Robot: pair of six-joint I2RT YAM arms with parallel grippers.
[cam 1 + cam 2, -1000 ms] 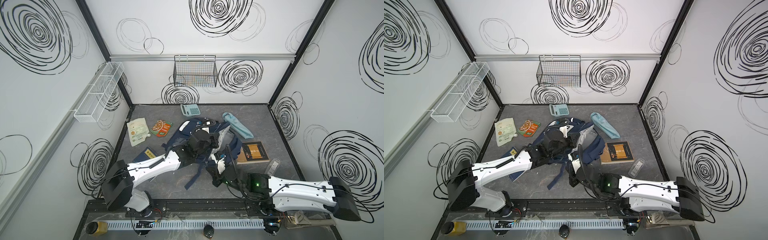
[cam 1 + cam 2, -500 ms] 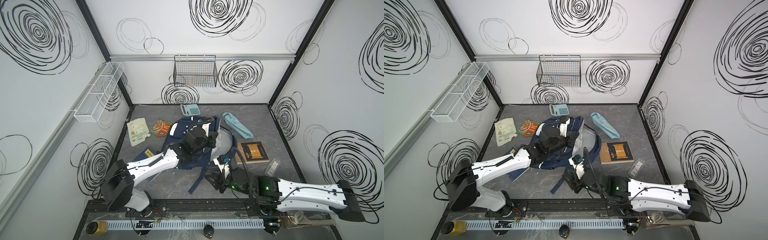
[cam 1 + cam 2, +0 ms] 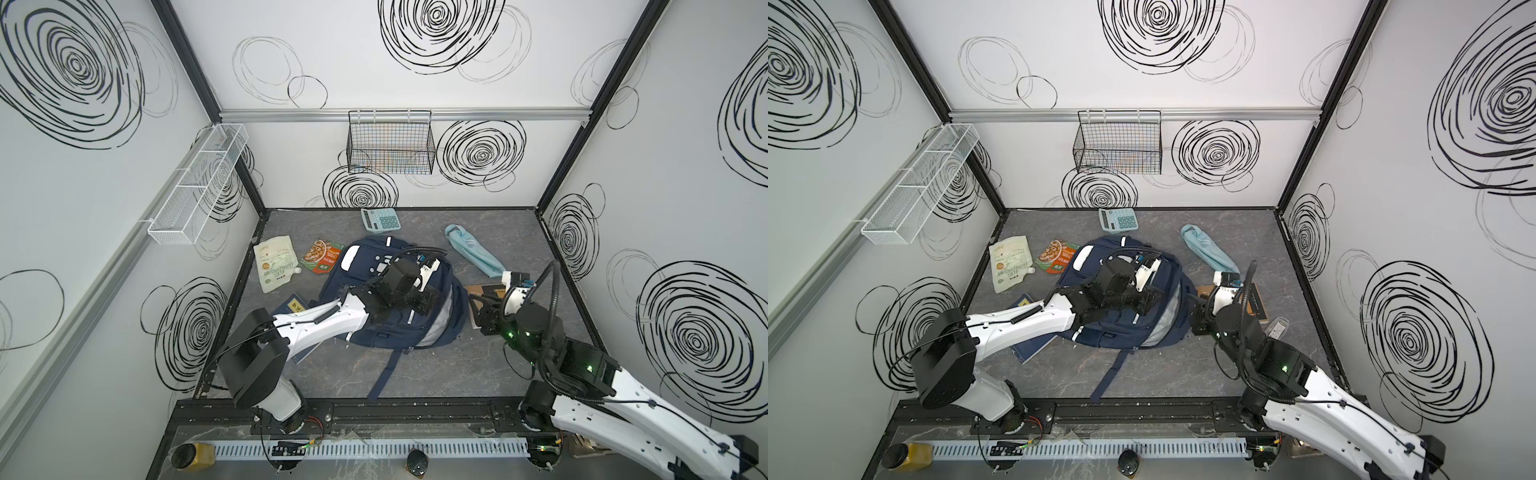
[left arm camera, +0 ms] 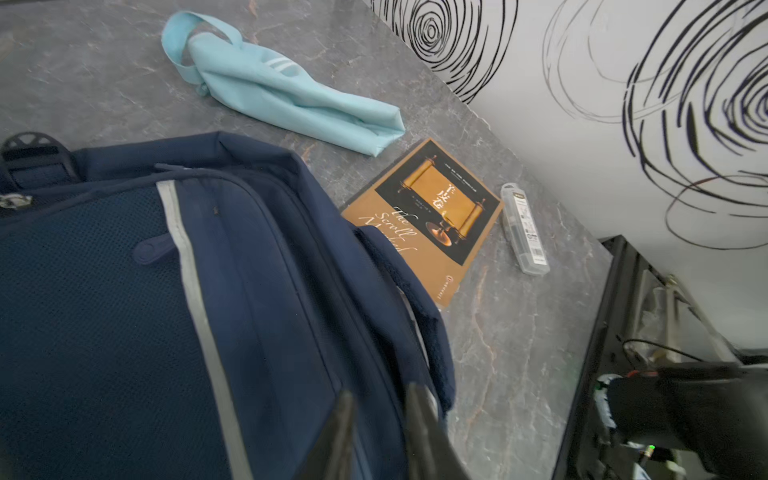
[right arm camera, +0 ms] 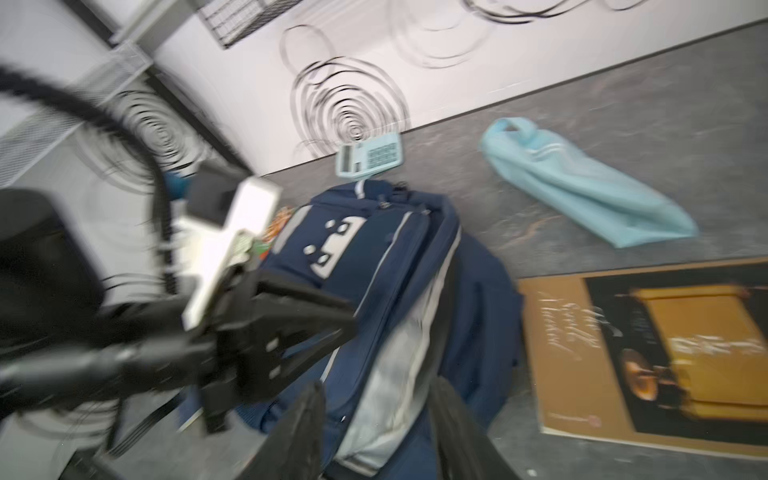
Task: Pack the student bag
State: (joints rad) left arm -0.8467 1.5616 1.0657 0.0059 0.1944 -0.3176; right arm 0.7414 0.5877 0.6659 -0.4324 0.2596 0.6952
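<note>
At the left of a top view the white pouch lies clear. The blue booklet is half buried under the left arm, so fetching it risks a scrape or a shove against that arm. The student bag lies flat in the middle of the floor. Its loose strap trails toward the lower edge, where a sweeping arm could catch it and drag the whole bag. The left gripper hovers over the bag's right half, fingers parted with nothing between them. With no grip on the flap, the slit showing grey lining will probably sag shut before anything goes in. Just right of the bag, the right gripper is likewise spread and empty, close enough to its partner that a careless reach could knock them together. The brown book lies right beside the bag's edge, so lifting it may brush the fabric. The clear pen case beside it could be nudged away.
</note>
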